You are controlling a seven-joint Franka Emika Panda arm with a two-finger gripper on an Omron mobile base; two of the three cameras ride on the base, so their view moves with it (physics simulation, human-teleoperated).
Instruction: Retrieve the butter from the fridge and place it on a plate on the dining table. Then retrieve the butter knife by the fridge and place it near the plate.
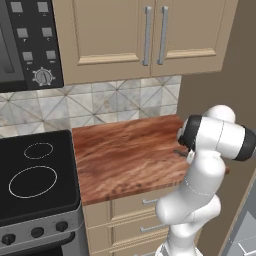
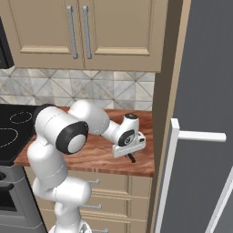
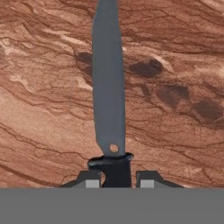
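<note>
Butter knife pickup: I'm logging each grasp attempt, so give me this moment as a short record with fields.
object: butter knife, lying flat on the counter
blade: grey, pointing away from the hand in the hand view
handle: black, sitting between the two fingertips
gripper: low over the counter, shut on the knife handle
lifted: cannot tell; blade looks level with the wood
nearby: fridge to the right of the counter, stovetop to its left
cabinets: above the counter, doors closed
</note>
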